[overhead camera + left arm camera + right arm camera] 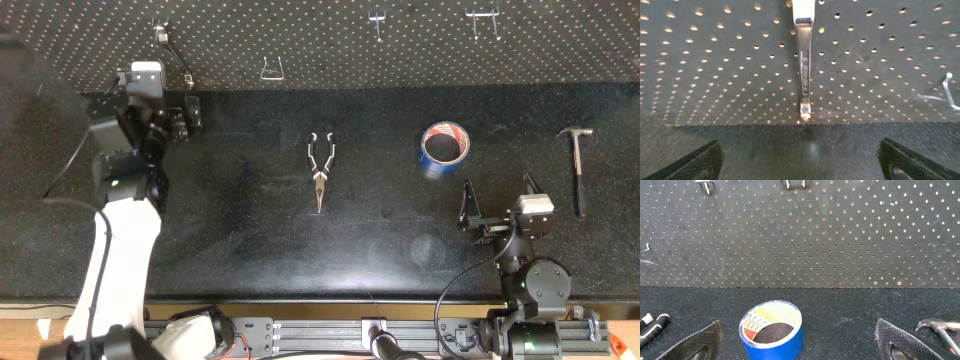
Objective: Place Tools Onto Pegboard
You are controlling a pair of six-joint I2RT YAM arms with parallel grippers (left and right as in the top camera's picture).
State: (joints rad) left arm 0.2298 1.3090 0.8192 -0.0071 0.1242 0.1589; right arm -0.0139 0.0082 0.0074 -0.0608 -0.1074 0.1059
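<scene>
A silver wrench [804, 65] hangs upright on the pegboard [400, 45]; the top view shows this wrench [173, 50] at the board's far left. Just in front of it, low over the black mat, my left gripper [187, 112] stands open and empty, its fingers [697, 162] wide apart. On the mat lie pliers [320, 167] with black-and-white handles, a blue tape roll [445, 146] and a hammer [577, 168]. Near the front edge my right gripper [497, 197] is open and empty. It faces the tape roll [771, 330], with the hammer head [940, 326] to one side.
Bare metal hooks [483, 18] [377, 20] sit on the upper pegboard, and a wire loop hook [272, 68] hangs lower, left of centre. The pliers' handles [652, 324] show at the edge of the right wrist view. Open mat lies between the tools.
</scene>
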